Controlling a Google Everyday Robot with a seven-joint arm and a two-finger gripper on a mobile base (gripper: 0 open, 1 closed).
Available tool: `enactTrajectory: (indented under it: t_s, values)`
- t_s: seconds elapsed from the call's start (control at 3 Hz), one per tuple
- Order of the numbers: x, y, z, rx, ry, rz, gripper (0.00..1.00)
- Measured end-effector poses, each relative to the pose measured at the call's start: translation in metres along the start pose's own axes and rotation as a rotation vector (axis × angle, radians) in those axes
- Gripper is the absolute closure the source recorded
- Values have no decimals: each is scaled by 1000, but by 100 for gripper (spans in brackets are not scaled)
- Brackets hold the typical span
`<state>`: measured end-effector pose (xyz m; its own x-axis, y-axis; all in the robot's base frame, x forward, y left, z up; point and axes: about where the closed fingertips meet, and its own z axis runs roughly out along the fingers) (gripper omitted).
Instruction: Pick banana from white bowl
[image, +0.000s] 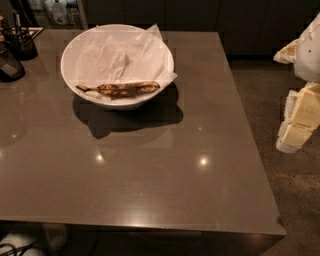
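Note:
The banana (122, 89) is long, slim and mostly dark brown with yellowish patches. It lies across the near side of the white bowl (75, 47), its thin stem pointing left. The bowl is wide and round, lined with crumpled white paper (125, 57), and stands at the far left-centre of the grey table (165, 170). My gripper (298, 117) shows at the right edge of the view, over the floor beside the table. It is far to the right of the bowl and holds nothing that I can see.
Two small dark containers (14, 50) stand at the table's far left edge. The table's right edge (250, 140) drops to a speckled floor (295, 200). Dark cabinets (200, 15) run along the back.

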<state>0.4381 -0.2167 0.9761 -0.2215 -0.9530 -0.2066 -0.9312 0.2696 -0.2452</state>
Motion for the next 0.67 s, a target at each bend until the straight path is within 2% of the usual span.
enactTrajectory:
  t_s: [0.67]
  values:
    - [-7, -8, -1, -8, 14, 6, 0]
